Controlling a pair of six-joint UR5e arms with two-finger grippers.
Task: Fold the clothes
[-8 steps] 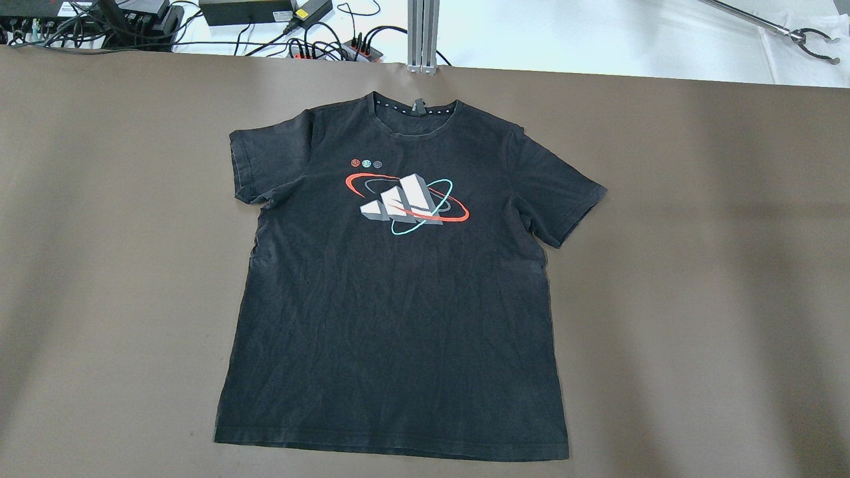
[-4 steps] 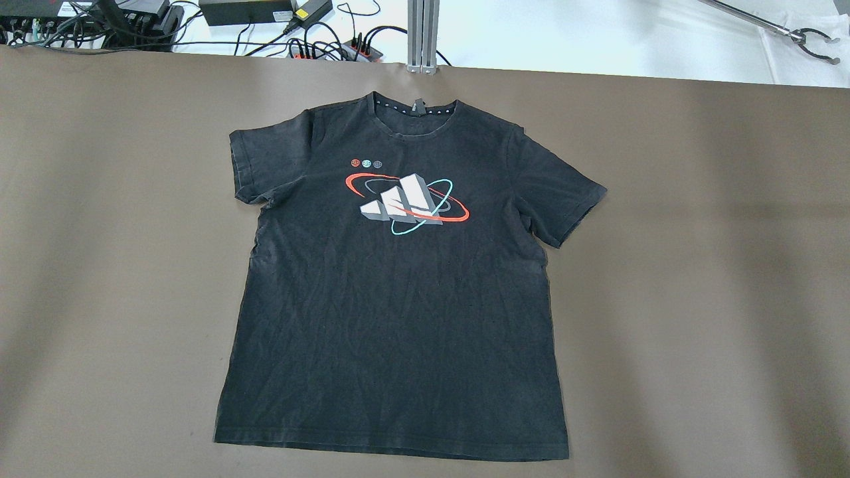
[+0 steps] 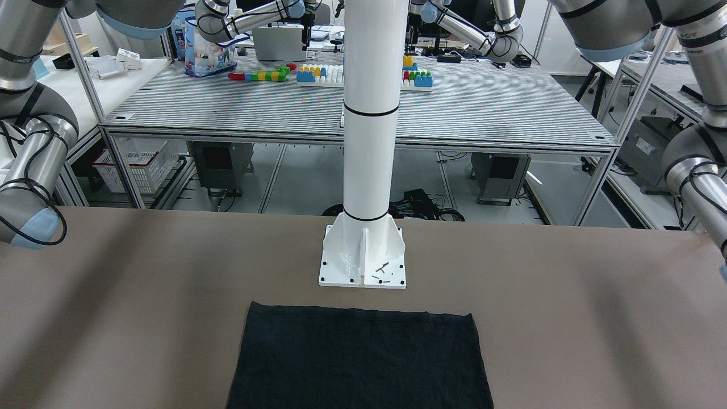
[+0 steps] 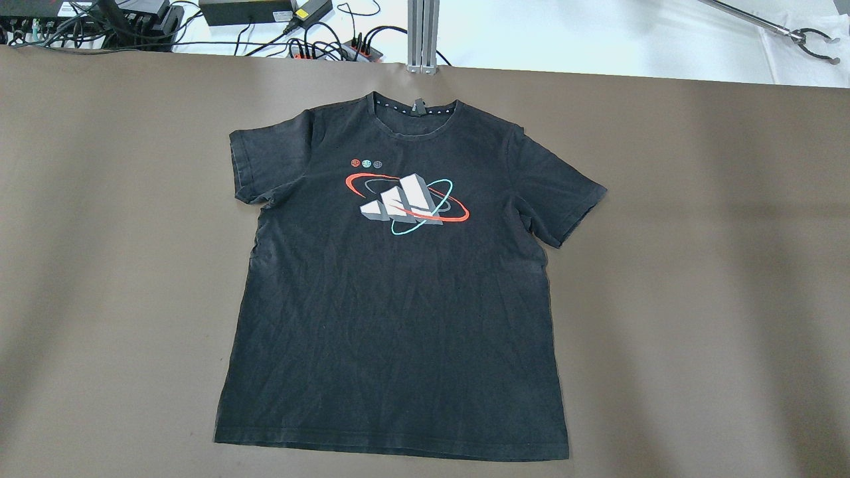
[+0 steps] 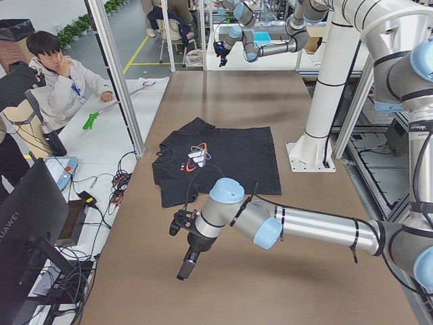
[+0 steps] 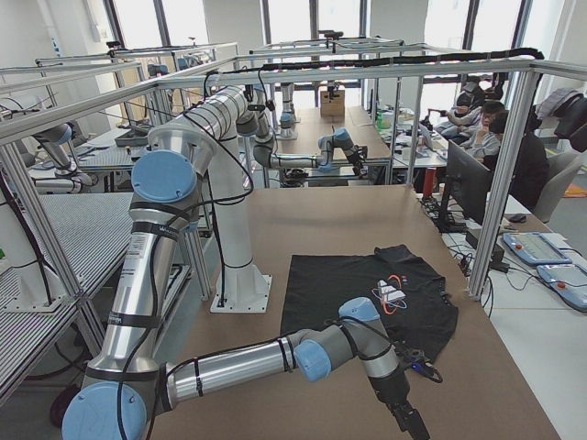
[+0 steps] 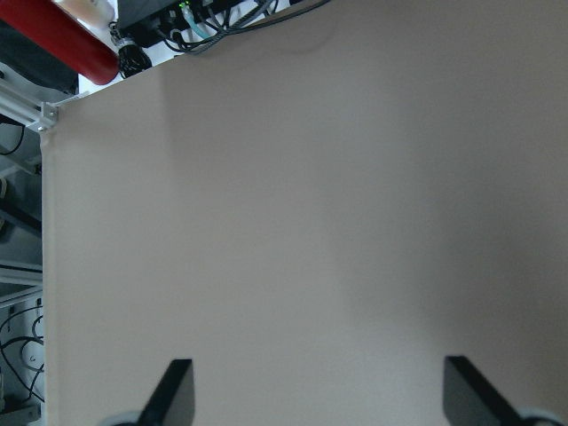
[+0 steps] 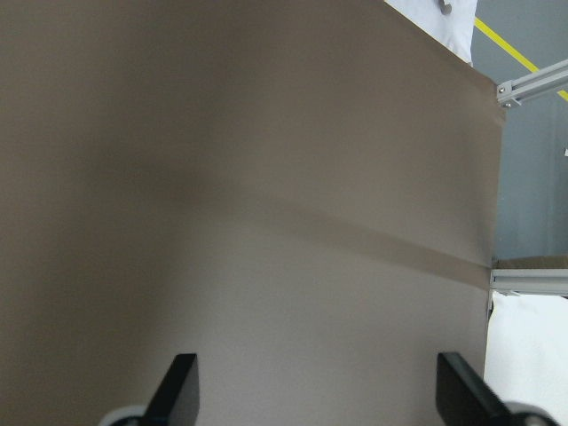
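Note:
A black T-shirt [image 4: 398, 318] with a white, red and teal logo [image 4: 406, 199] lies flat and face up on the brown table, collar at the far side. It also shows in the front view [image 3: 358, 358] and both side views [image 5: 230, 159] [image 6: 358, 284]. My left gripper [image 7: 319, 390] is open over bare table, well left of the shirt; the left side view shows it [image 5: 184, 267] high over the table. My right gripper [image 8: 315, 386] is open over bare table near the table's end, right of the shirt [image 6: 411, 423]. Neither gripper shows in the overhead view.
The white post base [image 3: 363, 255] stands just behind the shirt's hem. Cables and power strips [image 4: 319, 46] and a grabber tool [image 4: 803, 36] lie past the far edge. An operator [image 5: 61, 81] sits beyond it, beside a monitor [image 5: 34, 223].

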